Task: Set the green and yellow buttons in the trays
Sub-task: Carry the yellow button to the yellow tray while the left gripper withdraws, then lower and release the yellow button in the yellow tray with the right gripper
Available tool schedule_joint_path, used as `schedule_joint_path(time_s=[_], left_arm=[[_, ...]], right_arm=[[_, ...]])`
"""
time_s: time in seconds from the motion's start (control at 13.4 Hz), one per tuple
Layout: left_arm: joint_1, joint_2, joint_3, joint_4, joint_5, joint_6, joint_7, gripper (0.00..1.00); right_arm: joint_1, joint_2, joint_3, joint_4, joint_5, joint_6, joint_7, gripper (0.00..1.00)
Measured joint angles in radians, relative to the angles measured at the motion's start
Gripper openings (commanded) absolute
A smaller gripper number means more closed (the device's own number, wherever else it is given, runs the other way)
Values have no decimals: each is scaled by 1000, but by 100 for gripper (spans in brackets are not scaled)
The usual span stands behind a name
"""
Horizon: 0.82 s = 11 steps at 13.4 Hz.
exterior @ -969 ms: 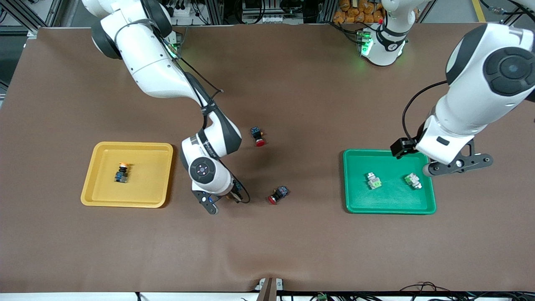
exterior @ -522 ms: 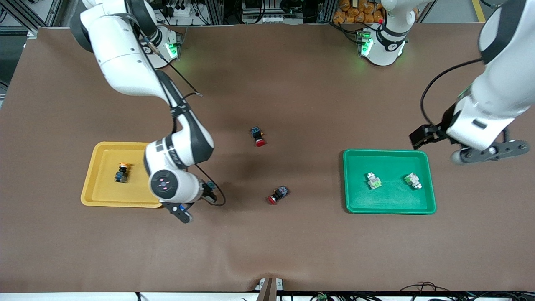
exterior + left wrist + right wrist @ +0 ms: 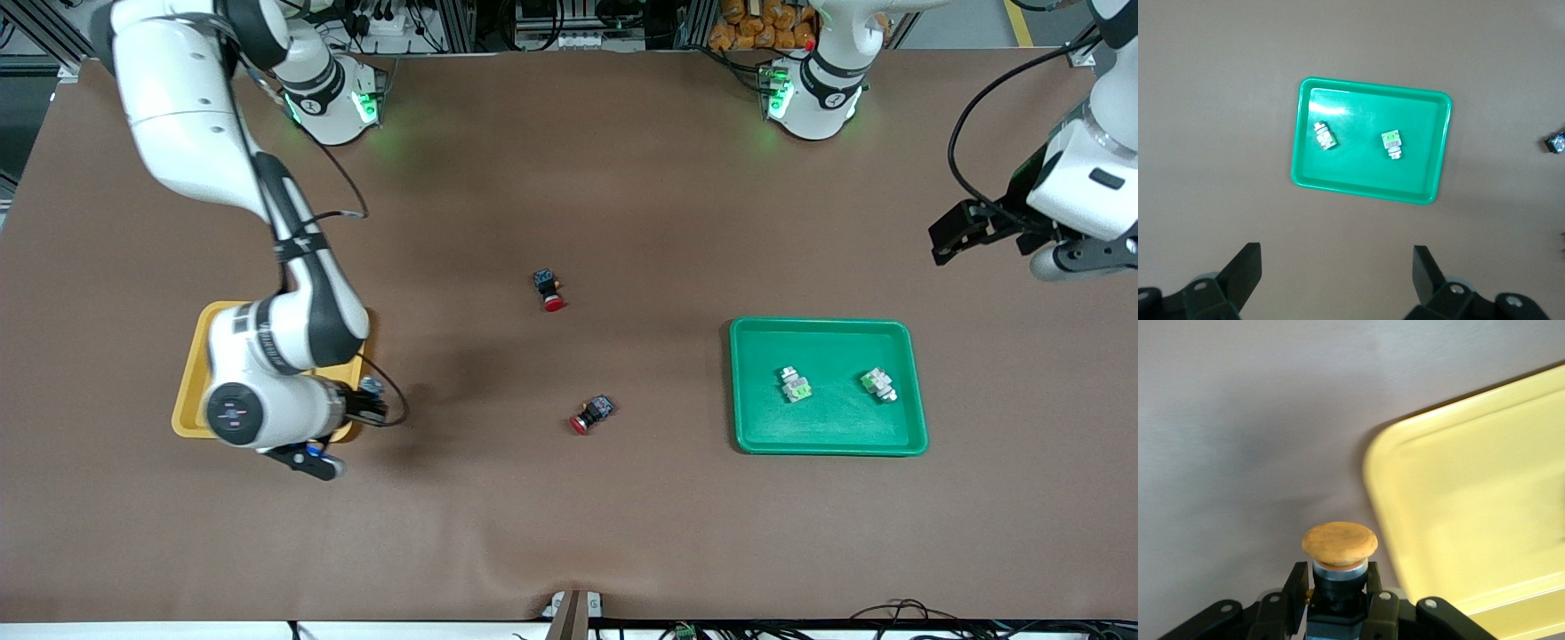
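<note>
A: Where was the yellow-capped button point(image 3: 1339, 565) at that moment?

B: Gripped in the right tool point(image 3: 1338, 603); the jaws were narrow and closed on its black body; in the front view that tool point(image 3: 313, 456) sat at the lower left of the frame, over the yellow tray's point(image 3: 197, 356) front corner, the arm covering most of the tray.

A: Which way did it point?

B: In the right wrist view the orange-yellow cap led away from the tool, body buried between the jaws; so its long axis ran along the fingers; how that axis lay against the bench I could not tell.

A: How to finish the placement well?

B: My judgement: carry it further in over the tray floor, clear of the raised rim; come low before letting go, since a round cap would roll; spread the jaws only once it rested.

A: And the other side?

B: The left tool point(image 3: 1337, 275) hung wide and empty at the upper right of the front frame, waiting; the green tray point(image 3: 911, 391) at centre right held both green buttons point(image 3: 795, 384); two red-capped switches point(image 3: 593, 414) lay mid-frame on the bench point(image 3: 569, 524), not to be touched.
</note>
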Motion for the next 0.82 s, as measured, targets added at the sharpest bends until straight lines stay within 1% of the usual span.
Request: schedule_joint_path(time_s=[0.15,0.37,0.52,0.6,0.82], left_arm=[[-1,-32,7,-26,0,0,8,100],[-1,-40,9,-35,-3,1,18,100],[-1,-40,10,-41,-34,3,25,100],[-1,-40,10,-43,-44,3,26,100],[-1,-40,10,-49,-47,1,35,100]], right_arm=[[-57,-35,-1,-79,0,24,-123,0],[-112,-75,-3,-235,-1,161,-258,0],[-148,-86,-4,-298,-1,196,-337,0],[-161,-89,-4,-319,-1,217,-357,0],[-167,-107,-1,-418,-1,342,-372,0]])
